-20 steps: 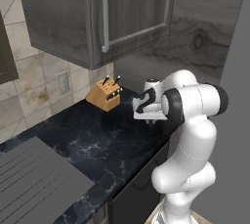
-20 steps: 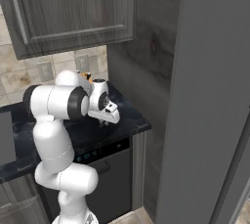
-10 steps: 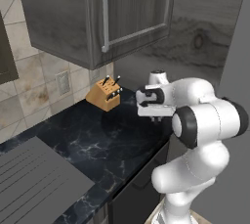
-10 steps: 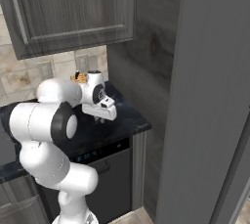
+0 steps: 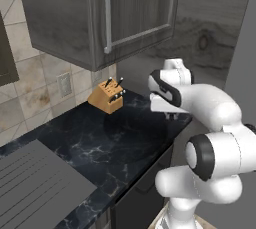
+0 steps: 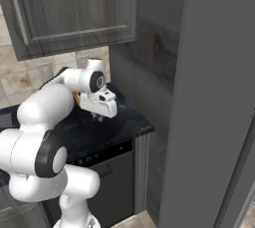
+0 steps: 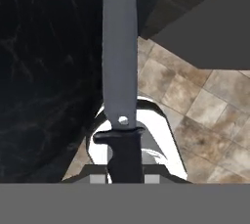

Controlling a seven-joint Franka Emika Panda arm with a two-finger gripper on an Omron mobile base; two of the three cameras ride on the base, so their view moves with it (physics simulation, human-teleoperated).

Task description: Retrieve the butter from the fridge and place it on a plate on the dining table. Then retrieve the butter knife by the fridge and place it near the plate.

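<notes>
- In the hand view, the butter knife (image 7: 119, 66) is seen clamped at its dark handle between the closed jaws of the gripper (image 7: 125, 169), its grey blade running straight up the picture, with a small rivet near the guard.
- Behind the blade in that view, black veined marble is seen on the left and a tan tiled floor (image 7: 205, 120) on the right.
- In the left base view, the gripper (image 5: 170, 115) is seen just above the right end of the black marble counter (image 5: 90, 148); the knife itself is too small to be made out there.
- A tan knife block (image 5: 106, 96) with black handles is shown at the back of the counter, against a beige tiled wall (image 5: 30, 93), well apart from the hand.
- In the right base view, the gripper (image 6: 98, 116) is seen over the counter's end, beside the tall grey fridge (image 6: 214, 97).
- Dark wood-grain wall cupboards (image 5: 100, 13) with a slim silver handle are hung above the counter.
- No legible writing or label is seen.
</notes>
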